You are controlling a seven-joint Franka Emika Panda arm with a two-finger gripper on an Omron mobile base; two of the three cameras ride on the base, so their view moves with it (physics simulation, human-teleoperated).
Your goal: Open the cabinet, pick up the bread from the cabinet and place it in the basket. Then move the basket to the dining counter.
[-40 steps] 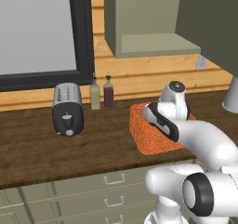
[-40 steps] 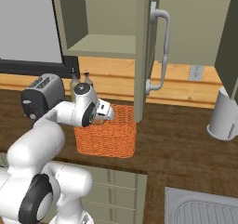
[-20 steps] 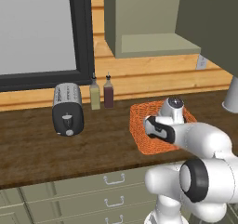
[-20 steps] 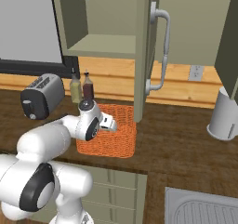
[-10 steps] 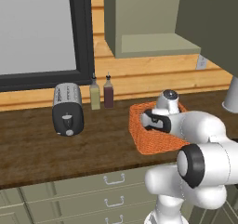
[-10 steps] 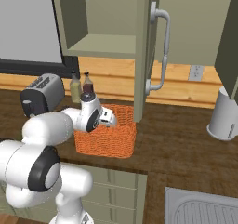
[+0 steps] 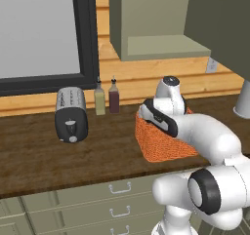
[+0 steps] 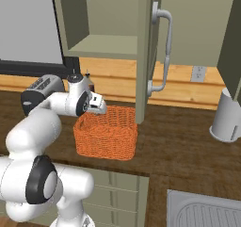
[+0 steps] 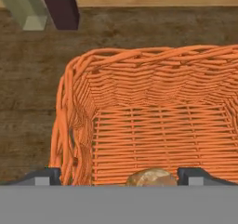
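Inside the basket (image 9: 153, 125) I see the bread (image 9: 151, 177) lying free, my gripper (image 9: 118, 175) spread wide just above it.

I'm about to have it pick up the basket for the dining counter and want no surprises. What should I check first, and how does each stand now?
1. Bread inside the basket: ok.
2. Tool open, off the bread: ok.
3. Tool hangs over the basket: ok.
4. Cabinet door stands open beside the basket; clearance for lifting: cannot tell.
5. Bottles and toaster apart from the basket: ok.
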